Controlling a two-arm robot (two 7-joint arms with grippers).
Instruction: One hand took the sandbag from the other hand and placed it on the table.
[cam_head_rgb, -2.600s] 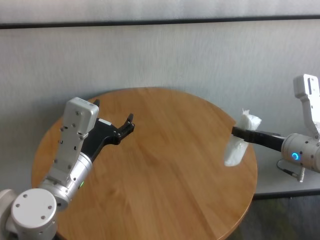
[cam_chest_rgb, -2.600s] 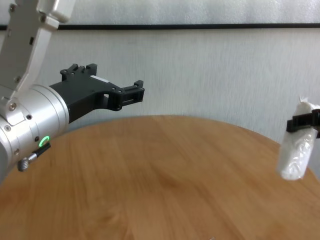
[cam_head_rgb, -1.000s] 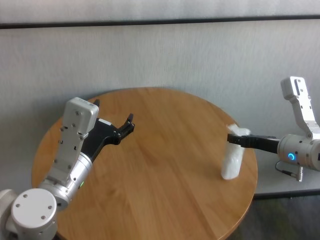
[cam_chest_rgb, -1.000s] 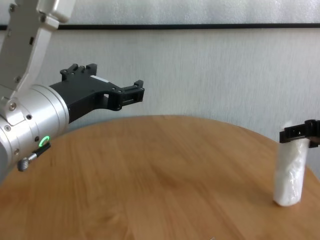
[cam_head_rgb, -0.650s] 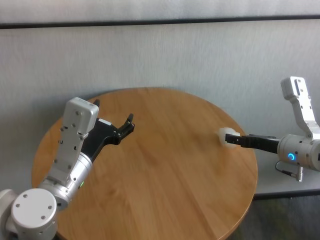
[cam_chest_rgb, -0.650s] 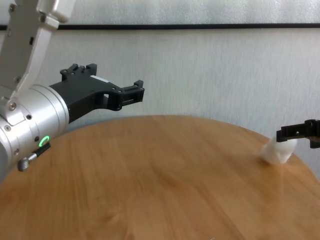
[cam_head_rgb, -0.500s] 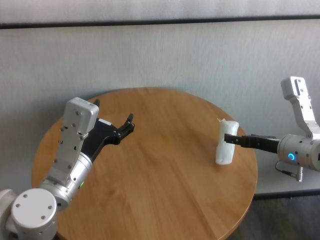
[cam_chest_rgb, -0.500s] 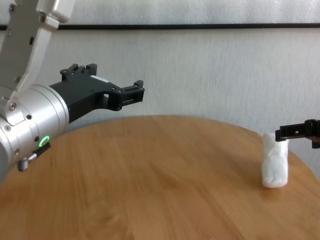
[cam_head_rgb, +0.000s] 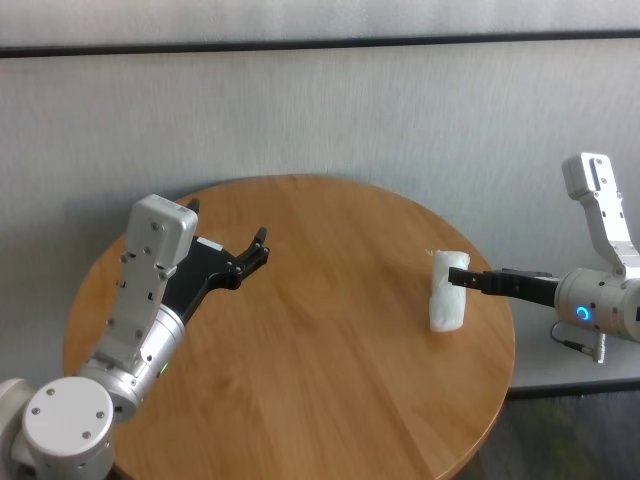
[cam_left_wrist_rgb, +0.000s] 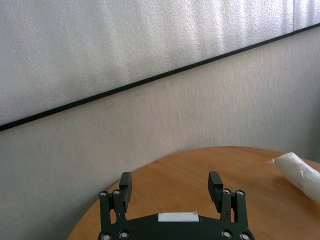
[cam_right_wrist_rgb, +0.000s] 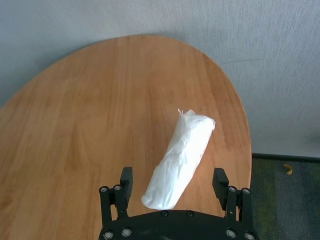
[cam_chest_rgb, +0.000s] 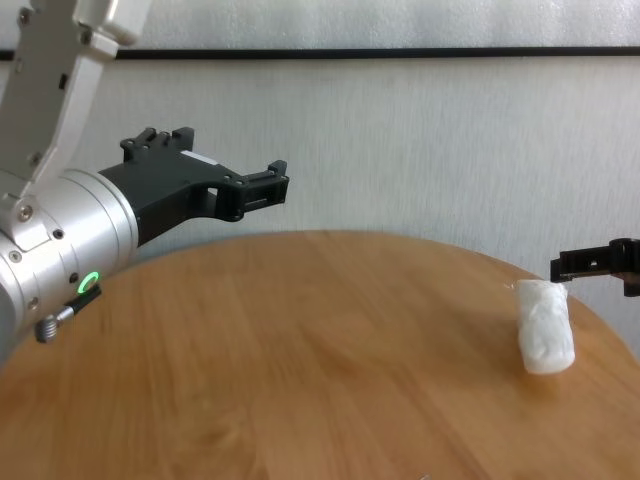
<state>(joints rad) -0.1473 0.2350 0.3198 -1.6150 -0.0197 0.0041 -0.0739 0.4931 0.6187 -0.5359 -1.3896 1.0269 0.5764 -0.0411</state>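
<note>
The sandbag (cam_head_rgb: 445, 291) is a white crinkly pouch lying flat on the round wooden table (cam_head_rgb: 300, 350) near its right edge. It also shows in the chest view (cam_chest_rgb: 545, 338) and the left wrist view (cam_left_wrist_rgb: 299, 175). My right gripper (cam_head_rgb: 459, 279), the one with the blue ring light, is open and hovers just over the bag's near end. In the right wrist view the bag (cam_right_wrist_rgb: 181, 155) lies loose between the spread fingers (cam_right_wrist_rgb: 219, 181). My left gripper (cam_head_rgb: 258, 248), with the green ring light, is open and empty above the table's left side (cam_chest_rgb: 272, 182).
A grey textured wall with a black stripe stands behind the table. The table's right edge (cam_right_wrist_rgb: 245, 135) is close to the sandbag, with dark floor (cam_right_wrist_rgb: 285, 180) beyond it. The grey wall shows behind my right wrist.
My right gripper lowered the upright sandbag onto the table and let go. The bag tipped over and now lies flat. The left arm has not moved.
</note>
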